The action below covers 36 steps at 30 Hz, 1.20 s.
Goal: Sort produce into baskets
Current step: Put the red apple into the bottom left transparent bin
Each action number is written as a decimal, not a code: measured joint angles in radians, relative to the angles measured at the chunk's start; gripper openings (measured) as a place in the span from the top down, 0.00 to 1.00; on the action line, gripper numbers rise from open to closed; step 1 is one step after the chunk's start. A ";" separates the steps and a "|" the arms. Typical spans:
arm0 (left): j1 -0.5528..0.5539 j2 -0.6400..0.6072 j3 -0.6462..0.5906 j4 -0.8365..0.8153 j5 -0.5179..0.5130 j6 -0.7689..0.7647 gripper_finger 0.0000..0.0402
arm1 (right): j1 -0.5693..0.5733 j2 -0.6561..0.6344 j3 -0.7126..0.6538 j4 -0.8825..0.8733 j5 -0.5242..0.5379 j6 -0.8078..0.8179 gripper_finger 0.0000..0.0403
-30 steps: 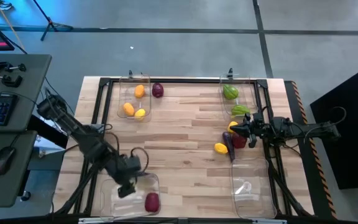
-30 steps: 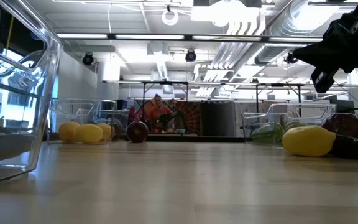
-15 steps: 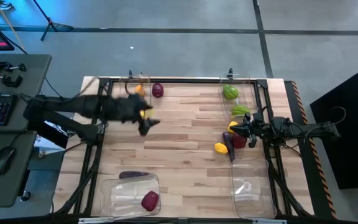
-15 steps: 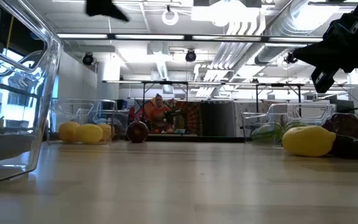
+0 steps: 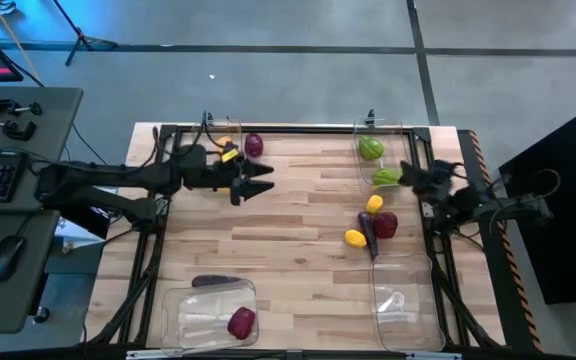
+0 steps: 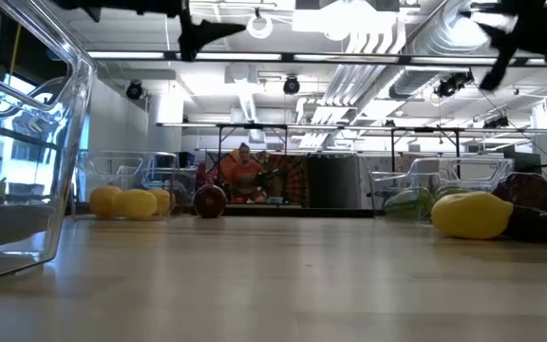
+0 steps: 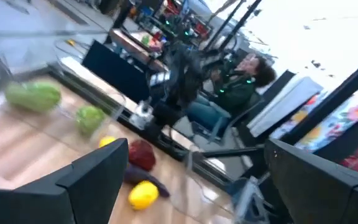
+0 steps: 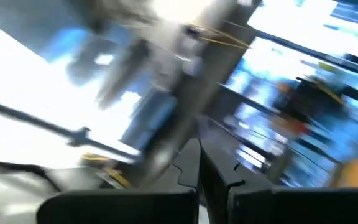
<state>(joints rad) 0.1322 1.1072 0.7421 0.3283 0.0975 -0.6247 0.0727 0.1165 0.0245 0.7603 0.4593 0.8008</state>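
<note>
My left gripper [image 5: 264, 180] is open and empty, held high over the table's far left, next to the far-left bin [image 5: 208, 128] of orange and yellow pieces. A dark red piece [image 5: 254, 145] lies on the table beside that bin. In the left wrist view the left gripper [image 7: 197, 186] has nothing between its fingers. My right gripper [image 5: 408, 172] is shut and empty, raised beside the far-right bin [image 5: 400, 135] with green pieces [image 5: 371, 148]. A cluster of two yellow pieces [image 5: 355, 238], a dark red one [image 5: 385, 224] and a long purple one [image 5: 369, 238] lies on the table.
The near-left bin [image 5: 183, 320] holds a dark red piece [image 5: 241, 322]. A long purple piece [image 5: 215, 282] lies at its far edge. The near-right bin [image 5: 404, 300] holds no produce. A dark frame [image 5: 298, 129] runs round the table's edges. A person [image 6: 243, 171] sits beyond the table.
My left gripper has risen from the near-left bin and swung to the table's far left, then reached toward the right. A long purple piece shows where it was. My right gripper has lifted off the cluster toward the far edge and tipped upward.
</note>
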 joint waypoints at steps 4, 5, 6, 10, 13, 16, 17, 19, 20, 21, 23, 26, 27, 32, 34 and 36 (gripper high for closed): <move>0.022 -0.067 -0.026 0.002 0.032 0.008 0.10 | 0.000 0.160 0.141 0.047 -0.067 -0.145 1.00; 0.031 -0.086 -0.025 0.002 0.038 0.016 0.10 | 0.000 0.207 0.186 0.015 -0.062 -0.176 1.00; 0.040 -0.107 -0.025 -0.004 0.045 0.027 0.10 | 0.000 0.253 0.230 -0.020 -0.048 -0.207 1.00; 0.068 -0.211 -0.025 -0.042 0.056 0.077 0.10 | 0.000 0.428 0.400 -0.192 -0.004 -0.335 1.00; 0.079 -0.309 -0.025 -0.112 0.057 0.087 0.10 | 0.000 0.544 0.506 -0.297 0.092 -0.381 1.00; 0.077 -0.407 -0.025 -0.199 0.058 0.098 0.10 | -0.001 0.645 0.594 -0.375 0.164 -0.381 1.00; 0.077 -0.436 -0.025 -0.224 0.057 0.109 0.10 | -0.003 0.674 0.625 -0.411 0.190 -0.367 1.00; 0.077 -0.481 -0.025 -0.275 0.050 0.119 0.10 | -0.014 0.717 0.691 -0.549 0.198 -0.315 0.97; 0.077 -0.499 -0.025 -0.294 0.048 0.125 0.10 | -0.023 0.737 0.729 -0.648 0.191 -0.274 0.95; 0.077 -0.512 -0.025 -0.309 0.046 0.130 0.10 | -0.033 0.753 0.773 -0.768 0.176 -0.221 0.91; 0.077 -0.527 -0.025 -0.324 0.042 0.132 0.10 | -0.058 0.790 0.874 -1.050 0.129 -0.117 0.82; 0.077 -0.531 -0.025 -0.335 0.042 0.140 0.10 | -0.085 0.859 1.022 -1.450 0.036 0.001 0.63; 0.077 -0.531 -0.025 -0.342 0.042 0.144 0.10 | -0.092 0.885 1.063 -1.574 -0.002 0.048 0.55; 0.077 -0.521 -0.025 -0.390 0.042 0.148 0.10 | -0.105 1.001 1.159 -2.048 -0.246 0.212 0.24; 0.077 -0.520 -0.025 -0.407 0.042 0.149 0.10 | -0.087 1.040 1.133 -2.163 -0.318 0.284 0.15; 0.077 -0.521 -0.025 -0.412 0.042 0.149 0.10 | -0.057 1.058 1.079 -2.220 -0.341 0.350 0.08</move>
<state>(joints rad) 0.2092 0.5862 0.7174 -0.0838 0.1398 -0.4756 0.0159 1.1740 1.1036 -1.4595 0.1178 1.1511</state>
